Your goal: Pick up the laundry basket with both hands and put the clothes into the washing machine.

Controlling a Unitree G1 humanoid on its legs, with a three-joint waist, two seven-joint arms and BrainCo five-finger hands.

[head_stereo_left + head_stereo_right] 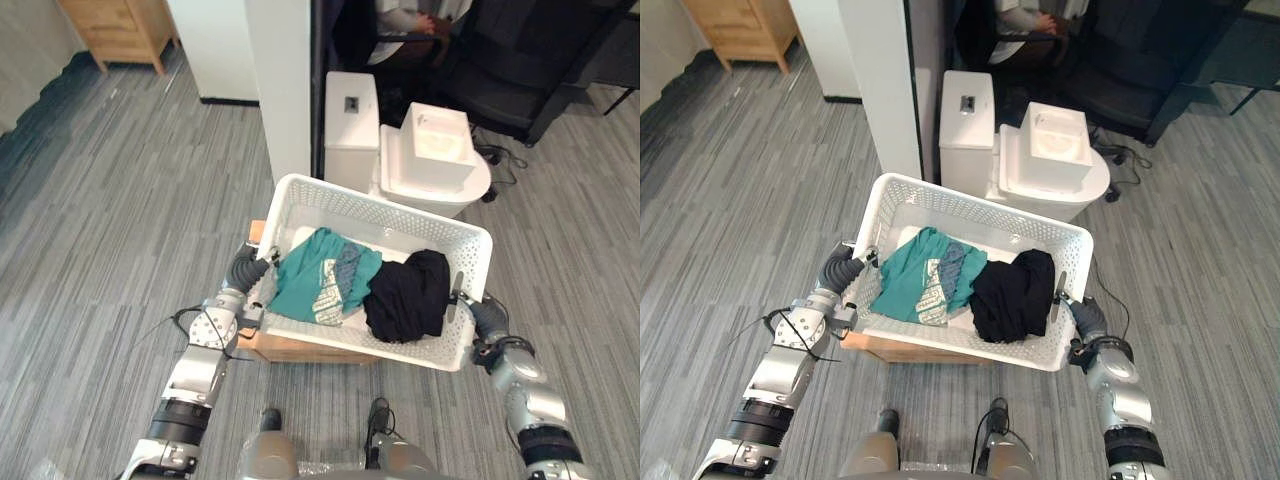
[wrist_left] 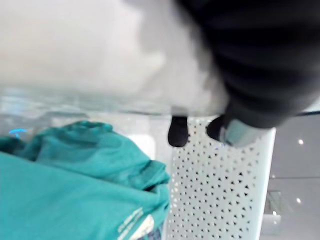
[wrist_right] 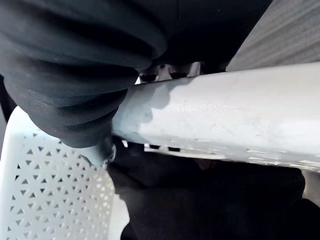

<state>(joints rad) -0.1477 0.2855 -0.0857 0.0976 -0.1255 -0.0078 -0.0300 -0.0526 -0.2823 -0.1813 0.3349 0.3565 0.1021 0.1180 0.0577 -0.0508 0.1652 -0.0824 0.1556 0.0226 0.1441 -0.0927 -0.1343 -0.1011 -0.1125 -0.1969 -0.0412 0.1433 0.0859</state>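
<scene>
On the left we see the left hand point(image 1: 258, 270), its fingers hooked over the left rim of the white laundry basket point(image 1: 400, 222). Inside lie a teal garment point(image 1: 320, 275) and, to its right, a black garment point(image 1: 410, 295), touching each other. The right hand point(image 1: 466, 303) clasps the right rim. The basket is over a wooden box point(image 1: 300, 348); we cannot tell if it rests there

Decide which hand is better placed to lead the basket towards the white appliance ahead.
Right, probably. Both hands grip the laundry basket's ends, but the right hand holds the end closer to the white appliance. The left hand sits farther off, beside the teal garment.
</scene>
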